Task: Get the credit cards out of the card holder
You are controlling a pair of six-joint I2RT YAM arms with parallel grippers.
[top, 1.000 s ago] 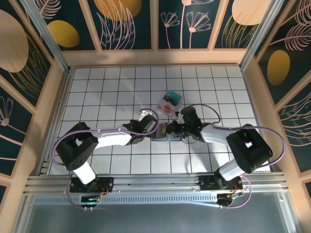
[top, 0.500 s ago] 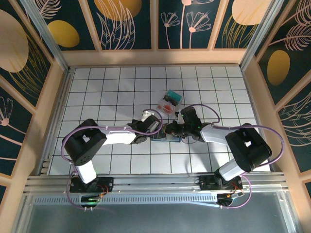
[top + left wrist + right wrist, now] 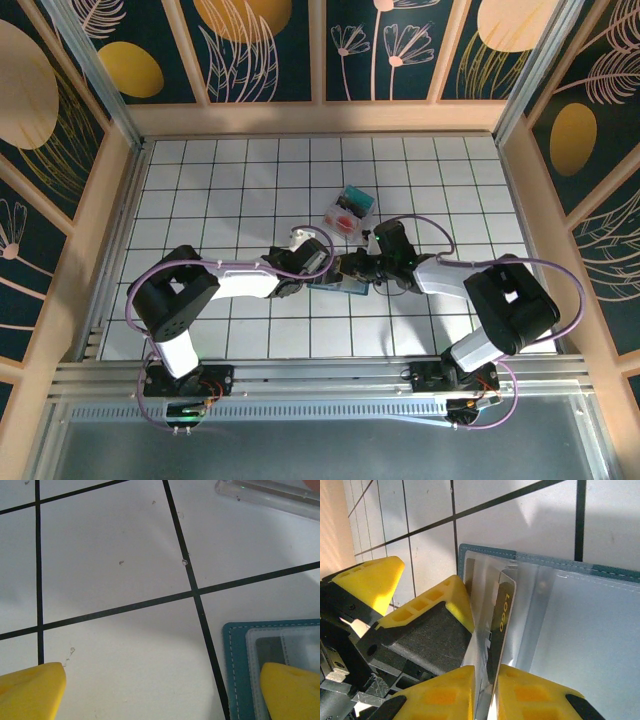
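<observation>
White gridded desk (image 3: 200, 180) fills the pen, ringed by dark panels painted with leaves. The two arms meet near its middle over the card holder (image 3: 337, 284), which lies opened flat between them.

Over the last second the left arm has folded its elbow inward. This has carried the left gripper (image 3: 318, 262) closer to the holder's left edge. Its jaws are spread as wide as they go and hold nothing. In the left wrist view one yellow fingertip hangs over the holder's stitched corner and the other over bare tile.

The right gripper (image 3: 487, 680) has hardly travelled. Its fingers are closed on the edge of a dark card (image 3: 500, 622) printed with "LOGO", which stands partly out of the holder's clear pocket. That pinch seems to have begun easing, and how firm it remains cannot be told.

Beyond the grippers, a small clear box of things, teal and pink-red, sits where it was a second ago, well clear of the holder.

The task looks partly done, since this card is already partly out but not yet free. The left gripper's approach suggests it is about to pin the soft holder down while the right draws the card out. If the right grip slackens too soon, the card could slide back into its sleeve.
</observation>
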